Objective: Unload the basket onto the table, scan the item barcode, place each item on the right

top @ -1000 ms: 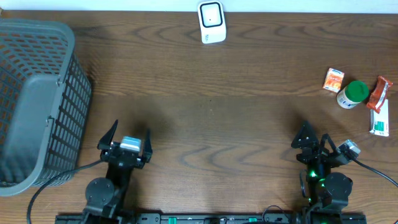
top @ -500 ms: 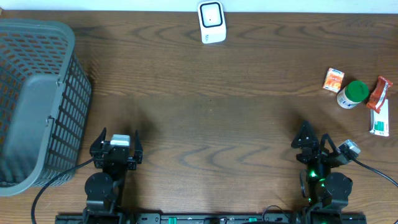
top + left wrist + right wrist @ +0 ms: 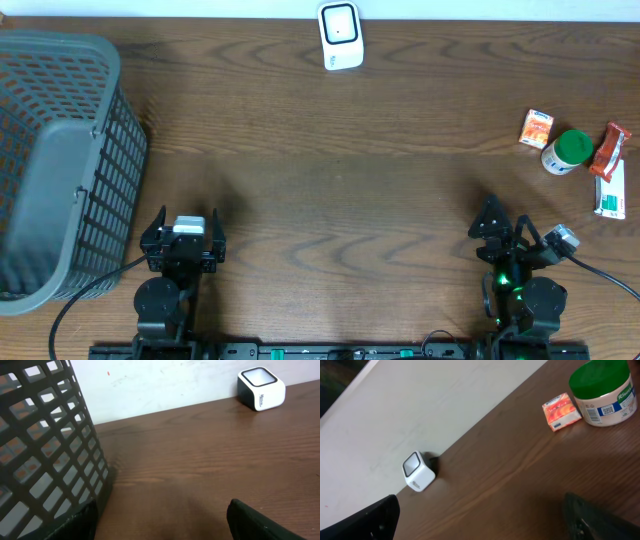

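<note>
1. The left gripper (image 3: 187, 220) is held raised at the near-left edge of the table (image 3: 350, 190). Its dark, blunt fingers (image 3: 255, 521) are spread wide, with only bare wood between them, and it holds nothing.
2. The right gripper (image 3: 506, 222) sits at the near-right edge, turned at an angle. Its black fingers (image 3: 380, 519) are parted as far as they go and are likewise empty.
3. Far left stands the basket (image 3: 120, 170), grey plastic with walls of open square lattice that flare upward to a rounded rim. It is just beside the left gripper, and in the left wrist view its wall fills the left side.
4. The table is dark brown wood with long wavy grain and a dull sheen.
5. At the far edge, a little right of centre, rests the scanner (image 3: 340, 36). It is a small white cube with rounded corners and a dark glossy window on one face, and it stands against the pale wall.
6. The items lie in a cluster at the far right, well apart from both grippers and from the scanner:
   - The orange packet (image 3: 536, 128) is small, flat and rectangular.
   - Just beside it, the jar (image 3: 567, 152) is a squat white cylinder with a green lid. The right wrist view shows a barcode (image 3: 607, 410) on its side.
   - The red wrapper (image 3: 610, 150) is crinkled and slim.
   - The white-and-green box (image 3: 610, 190) is narrow and lies flat nearest the table's right edge.
</note>
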